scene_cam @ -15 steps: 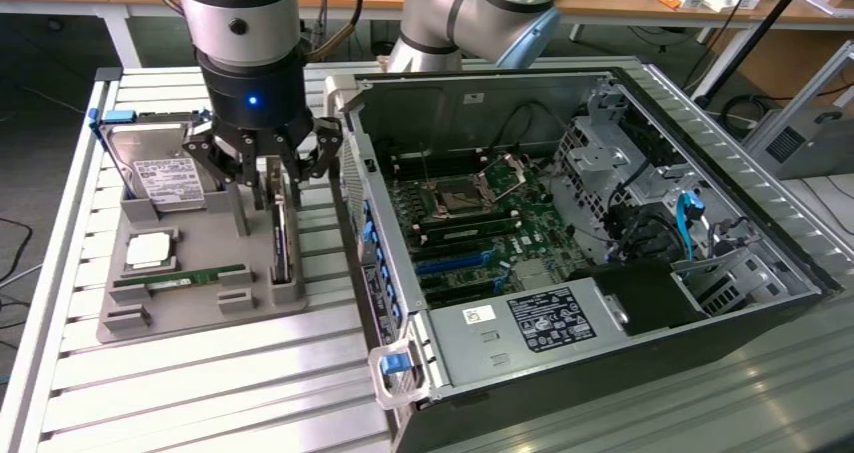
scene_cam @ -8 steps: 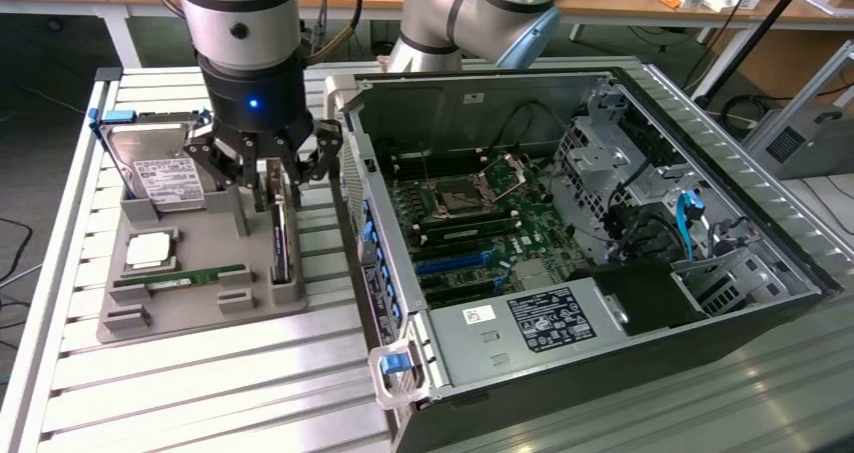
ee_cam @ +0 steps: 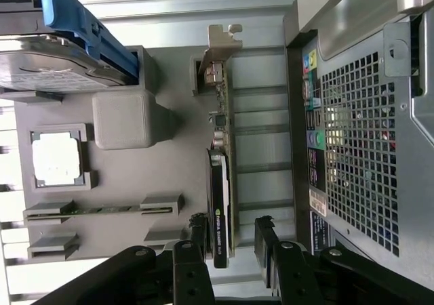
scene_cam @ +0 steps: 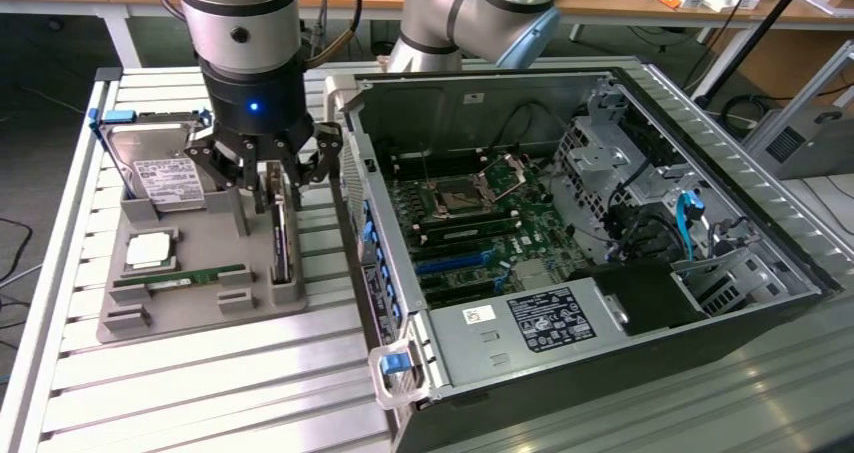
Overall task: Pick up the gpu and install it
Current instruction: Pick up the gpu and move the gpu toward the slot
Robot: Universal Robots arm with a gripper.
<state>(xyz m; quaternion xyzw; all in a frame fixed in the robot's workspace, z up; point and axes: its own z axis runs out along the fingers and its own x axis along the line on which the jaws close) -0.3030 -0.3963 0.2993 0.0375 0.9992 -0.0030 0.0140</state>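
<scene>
Item: gpu, a thin dark card standing on its long edge in a slot at the edge of the grey tray nearest the computer case. Its silvery bracket is at the end away from the gripper. Clearances: I see a narrow strip of slatted table between the card and the case's perforated outer wall, so room is tight on that side. On the other side the card has open tray floor. A raised grey block stands well apart from it, near its bracket end. The hard drive, processor chip and memory stick all sit further off in their own holders. The case lies open on its side with the board facing up. Arm: I have it reaching straight down over the tray, wrist vertical. The gripper is low over the card's fan end. Hand: the fingers are spread apart, one on each face of the card. The finger on the tray side is just beside the card, and the one on the case side stands off with a visible gap. Nothing is clamped.
</scene>
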